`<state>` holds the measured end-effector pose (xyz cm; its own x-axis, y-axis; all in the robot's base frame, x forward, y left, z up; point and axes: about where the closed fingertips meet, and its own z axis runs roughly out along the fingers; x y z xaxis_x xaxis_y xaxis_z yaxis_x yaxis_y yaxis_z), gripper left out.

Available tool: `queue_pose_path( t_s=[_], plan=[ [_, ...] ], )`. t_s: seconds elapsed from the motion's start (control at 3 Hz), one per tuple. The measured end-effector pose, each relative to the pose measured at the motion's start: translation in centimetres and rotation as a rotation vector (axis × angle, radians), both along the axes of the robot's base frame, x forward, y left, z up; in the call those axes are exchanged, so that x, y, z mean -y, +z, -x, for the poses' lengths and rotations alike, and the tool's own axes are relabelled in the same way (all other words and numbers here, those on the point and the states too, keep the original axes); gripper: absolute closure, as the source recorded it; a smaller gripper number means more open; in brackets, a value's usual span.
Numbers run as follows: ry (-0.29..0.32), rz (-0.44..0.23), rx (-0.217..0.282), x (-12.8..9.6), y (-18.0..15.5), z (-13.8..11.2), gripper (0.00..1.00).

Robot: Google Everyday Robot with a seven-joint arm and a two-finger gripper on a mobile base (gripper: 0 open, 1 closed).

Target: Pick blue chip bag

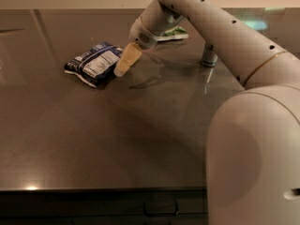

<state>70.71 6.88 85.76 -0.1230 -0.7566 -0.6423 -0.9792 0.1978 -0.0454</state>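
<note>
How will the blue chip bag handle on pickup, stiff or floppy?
Likely floppy: the blue chip bag looks crinkled and lies flat. Probably light, and it may slide on the glossy table if nudged. The gripper hangs just beside it.

The crinkled dark blue chip bag (93,63) lies flat on the table (93,139), white label panel facing up, with the gripper (123,65) just beside it.

table (93,139), blue chip bag (93,63), jaws beside
</note>
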Motion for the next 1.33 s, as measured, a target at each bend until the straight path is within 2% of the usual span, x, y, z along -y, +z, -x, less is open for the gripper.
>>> queue_pose_path(
  t_s=[0.67,1.0,1.33],
  plan=[
    [0.057,-0.036,-0.043,-2.6,-2.7,-0.7,0.00],
    [0.071,-0.074,-0.065,-3.7,-2.5,-0.4,0.00],
    [0.084,-0.107,-0.080,-4.6,-1.5,-0.2,0.18]
  ],
)
